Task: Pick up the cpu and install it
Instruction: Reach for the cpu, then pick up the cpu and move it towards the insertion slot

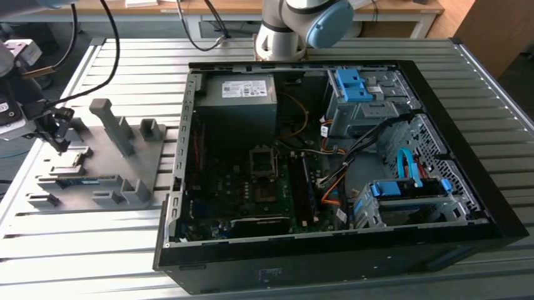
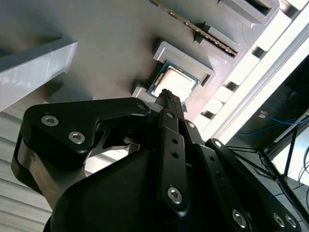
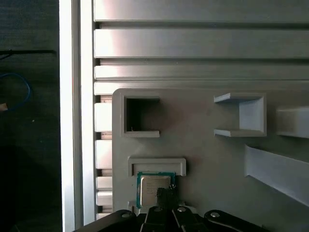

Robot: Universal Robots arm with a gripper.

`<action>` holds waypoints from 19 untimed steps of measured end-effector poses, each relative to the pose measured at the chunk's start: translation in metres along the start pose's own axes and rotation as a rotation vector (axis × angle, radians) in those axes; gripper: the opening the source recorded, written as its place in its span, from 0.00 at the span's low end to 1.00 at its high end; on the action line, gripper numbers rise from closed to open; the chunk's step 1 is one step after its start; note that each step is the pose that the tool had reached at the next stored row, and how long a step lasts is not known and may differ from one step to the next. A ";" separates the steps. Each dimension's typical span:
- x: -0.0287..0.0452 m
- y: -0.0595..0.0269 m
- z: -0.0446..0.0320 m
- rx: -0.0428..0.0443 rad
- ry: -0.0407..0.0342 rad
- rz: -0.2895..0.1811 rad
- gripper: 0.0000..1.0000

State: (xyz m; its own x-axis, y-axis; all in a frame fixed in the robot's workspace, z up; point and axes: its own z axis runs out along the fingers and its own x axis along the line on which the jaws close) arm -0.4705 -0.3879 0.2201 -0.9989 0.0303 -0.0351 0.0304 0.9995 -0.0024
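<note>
The gripper is hovering over the cpu, its fingertips closed on nothing. The cpu is lying in a grey fixture.

Fixture plate sits on the desk at the exterior view's left, with the open PC case just beside it on the right. cpu lies flat in a walled pocket near the plate's edge away from the case, memory stick in a neighbouring slot. Pincer is directly over the cpu. In the case, the power supply is at the far end and the socket mid-board.
</note>
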 end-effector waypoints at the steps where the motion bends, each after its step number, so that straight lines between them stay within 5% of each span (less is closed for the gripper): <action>1: 0.0006 0.0000 0.0003 0.0002 -0.0001 0.000 0.10; 16: 0.0009 0.0001 0.0009 0.0003 -0.0001 0.000 0.11; 19: 0.0009 0.0001 0.0010 0.0003 -0.0002 0.000 0.23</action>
State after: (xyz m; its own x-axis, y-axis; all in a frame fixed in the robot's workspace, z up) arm -0.4713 -0.3878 0.2191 -0.9989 0.0302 -0.0353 0.0304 0.9995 -0.0027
